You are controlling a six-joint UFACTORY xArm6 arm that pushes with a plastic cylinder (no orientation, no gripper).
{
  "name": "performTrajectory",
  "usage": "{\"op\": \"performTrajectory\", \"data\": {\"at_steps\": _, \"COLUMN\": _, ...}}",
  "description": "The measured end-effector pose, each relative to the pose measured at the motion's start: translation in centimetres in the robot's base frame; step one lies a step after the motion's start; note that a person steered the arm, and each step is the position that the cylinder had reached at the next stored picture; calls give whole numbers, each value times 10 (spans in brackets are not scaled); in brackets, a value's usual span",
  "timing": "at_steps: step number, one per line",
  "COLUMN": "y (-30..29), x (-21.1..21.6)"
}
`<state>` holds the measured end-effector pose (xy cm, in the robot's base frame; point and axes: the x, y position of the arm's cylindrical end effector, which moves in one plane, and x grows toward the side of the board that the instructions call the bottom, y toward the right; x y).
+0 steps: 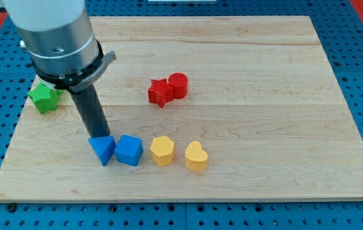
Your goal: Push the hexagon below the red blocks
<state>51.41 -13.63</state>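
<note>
Yellow hexagon upright; long axis seemingly none.

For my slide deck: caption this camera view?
My tip touches the blue triangle, left of the yellow hexagon, red blocks above.

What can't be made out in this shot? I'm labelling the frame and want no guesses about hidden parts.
- My tip: its very end is hidden behind the blue triangular block in the camera view, so contact cannot be confirmed.
- Green block: its upper right is covered by the arm's grey housing, so its shape is unclear.
- Arm above the housing: cut off by the view's top edge.
</note>
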Motion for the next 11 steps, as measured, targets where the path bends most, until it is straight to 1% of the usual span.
{"op": "performTrajectory", "data": {"at_steps": 1, "y": -44, "x": 21}}
{"op": "performTrajectory", "data": {"at_steps": 2, "y": -17, "x": 30}}
{"op": "performTrajectory", "data": {"at_steps": 3, "y": -47, "x": 67}}
{"op": "performTrajectory", "data": {"at_steps": 4, "y": -31, "x": 98}}
{"op": "performTrajectory", "data": {"at_steps": 5, "y": 40, "x": 97}}
{"op": "performTrajectory", "data": {"at_steps": 6, "y": 82, "x": 62}}
{"op": "performTrajectory", "data": {"at_steps": 7, "y": 94, "x": 18}}
{"op": "performTrajectory", "data": {"at_steps": 8, "y": 94, "x": 1}}
{"op": "performTrajectory", "data": {"at_steps": 9, "y": 106, "x": 30}}
{"op": "performTrajectory", "data": {"at_steps": 10, "y": 125, "x": 1}}
{"op": "performTrajectory", "data": {"at_steps": 11, "y": 166, "x": -52}}
